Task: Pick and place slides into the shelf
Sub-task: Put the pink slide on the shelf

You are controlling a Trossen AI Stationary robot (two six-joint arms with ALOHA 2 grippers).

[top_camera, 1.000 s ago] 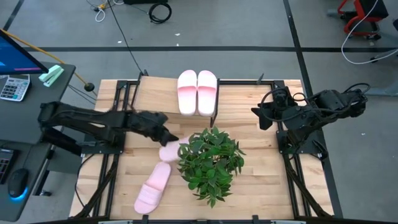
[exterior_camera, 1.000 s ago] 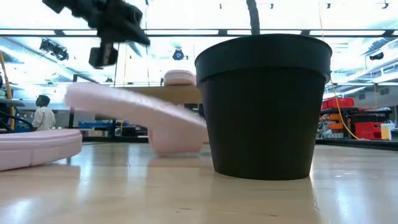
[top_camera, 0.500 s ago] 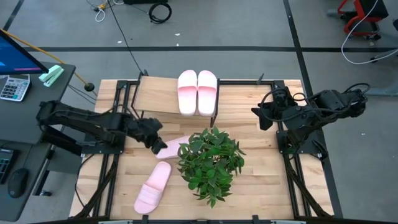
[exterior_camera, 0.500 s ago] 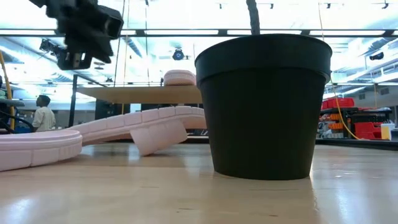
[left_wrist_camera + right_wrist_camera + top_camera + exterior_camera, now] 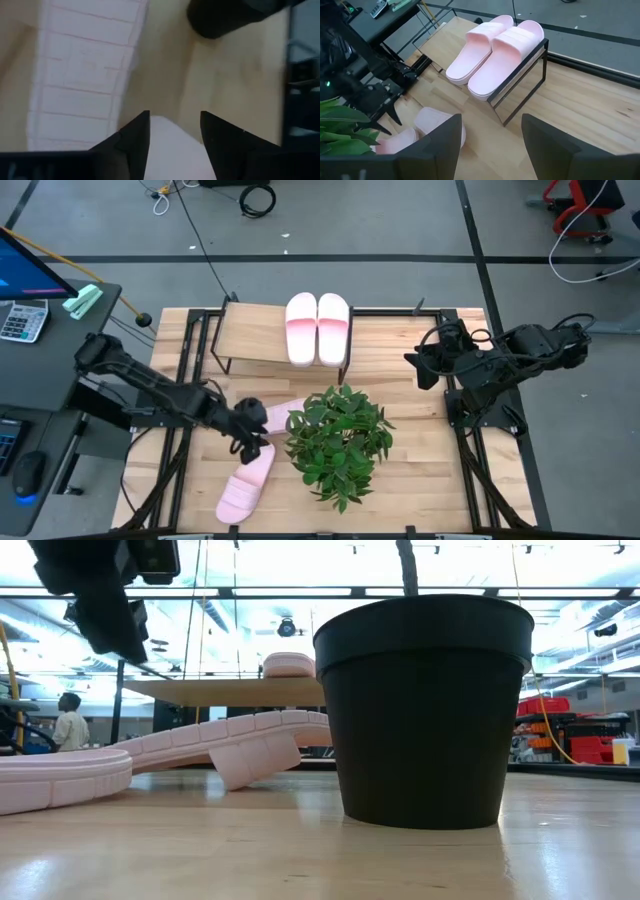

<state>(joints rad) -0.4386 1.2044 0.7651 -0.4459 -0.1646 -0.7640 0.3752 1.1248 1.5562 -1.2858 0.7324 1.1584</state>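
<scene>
High view: left gripper (image 5: 250, 438) open between two table slides (image 5: 246, 482).

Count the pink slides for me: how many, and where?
4. Two slides sit side by side on the shelf. One lies on the tabletop's near left; one rests beside the plant, partly under leaves.

Grey concrete floor (image 5: 400, 220) surrounds the slatted wood counter (image 5: 420, 470) — black cables (image 5: 255, 198) trail across it. A dark desk (image 5: 40, 380) holds a calculator (image 5: 22, 320). Beyond, bright ceiling lights (image 5: 300, 555) glow — a person (image 5: 70, 722) sits far off.
</scene>
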